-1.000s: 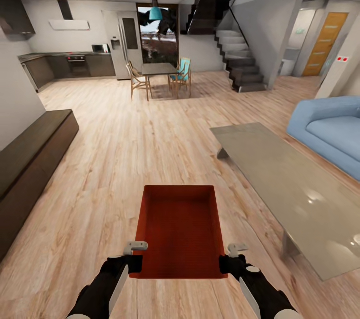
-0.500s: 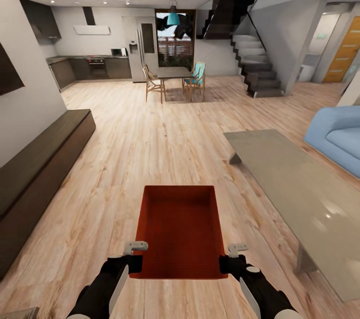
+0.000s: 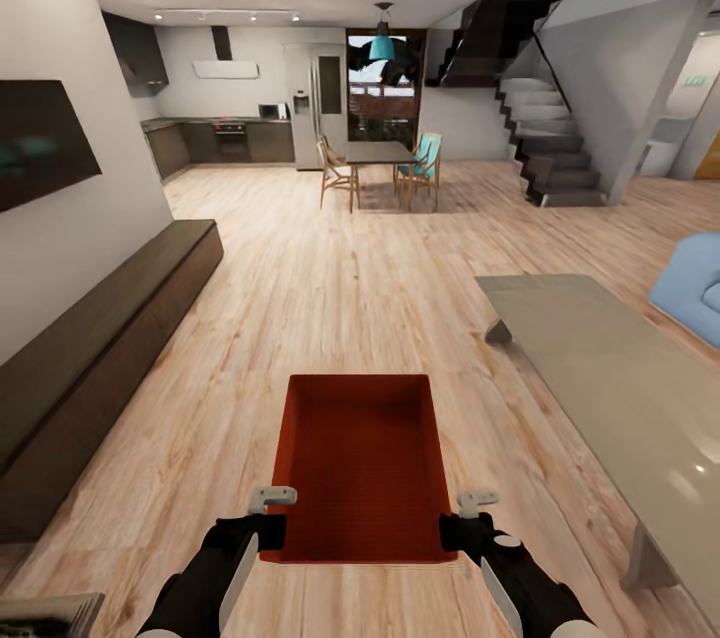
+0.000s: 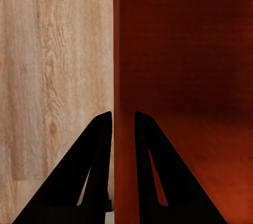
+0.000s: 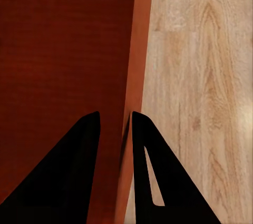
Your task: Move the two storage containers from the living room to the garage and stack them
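I hold one red-orange storage container (image 3: 360,463) level in front of me, above the light wood-plank floor (image 3: 330,308) of the living room. My left gripper (image 3: 272,524) is shut on the container's left wall (image 4: 117,76), one finger on each side of it. On the opposite side my right gripper (image 3: 452,528) is shut on the right wall (image 5: 138,60) in the same way. The bin (image 4: 184,76) is empty, its ribbed bottom (image 5: 63,50) visible.
A long dark low cabinet (image 3: 90,368) runs along the left wall under a wall TV (image 3: 40,143). A grey coffee table (image 3: 620,398) stands at right, a blue sofa (image 3: 695,288) beyond it. Ahead are a dining table (image 3: 378,168), kitchen (image 3: 230,133) and stairs (image 3: 555,153).
The whole view has swung to the left: the cabinet and TV have come further in, the sofa and coffee table have slid right. The container stays held the same between both grippers.
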{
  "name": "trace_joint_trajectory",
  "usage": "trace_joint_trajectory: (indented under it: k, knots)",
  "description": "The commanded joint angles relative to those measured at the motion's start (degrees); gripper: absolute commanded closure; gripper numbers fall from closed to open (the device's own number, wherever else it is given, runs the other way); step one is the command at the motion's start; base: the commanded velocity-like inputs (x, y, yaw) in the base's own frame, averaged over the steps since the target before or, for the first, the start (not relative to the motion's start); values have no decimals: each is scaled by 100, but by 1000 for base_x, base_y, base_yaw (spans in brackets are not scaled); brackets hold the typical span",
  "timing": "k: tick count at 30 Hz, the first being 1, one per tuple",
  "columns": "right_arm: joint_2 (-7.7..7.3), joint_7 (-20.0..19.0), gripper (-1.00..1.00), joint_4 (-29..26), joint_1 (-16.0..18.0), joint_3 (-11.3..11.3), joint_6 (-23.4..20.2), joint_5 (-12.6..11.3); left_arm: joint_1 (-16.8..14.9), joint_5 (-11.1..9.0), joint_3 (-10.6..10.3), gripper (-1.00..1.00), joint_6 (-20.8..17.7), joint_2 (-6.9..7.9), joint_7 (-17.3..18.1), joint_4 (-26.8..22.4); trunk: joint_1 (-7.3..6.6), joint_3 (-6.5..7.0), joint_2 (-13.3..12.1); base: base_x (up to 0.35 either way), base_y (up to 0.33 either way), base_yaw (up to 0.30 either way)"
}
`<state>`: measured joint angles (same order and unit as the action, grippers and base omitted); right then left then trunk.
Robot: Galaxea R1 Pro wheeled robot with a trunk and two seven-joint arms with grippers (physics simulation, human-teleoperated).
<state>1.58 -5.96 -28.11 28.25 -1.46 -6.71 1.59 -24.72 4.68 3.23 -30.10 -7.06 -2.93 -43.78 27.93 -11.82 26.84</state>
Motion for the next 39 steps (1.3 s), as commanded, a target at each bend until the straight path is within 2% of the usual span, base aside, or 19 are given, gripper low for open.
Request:
trace_joint_trajectory:
  k: [1, 39]
  knots:
    - [-8, 16, 100, -89, 5, 14, -14, 55, 1, 210, 16, 100, -40, 33, -23, 3, 5, -6, 9, 261, 0, 111]
    - [-8, 16, 100, -89, 5, 14, -14, 52, -1, 235, 20, 100, -40, 46, -32, 1, 5, 1, 9, 324, 0, -8]
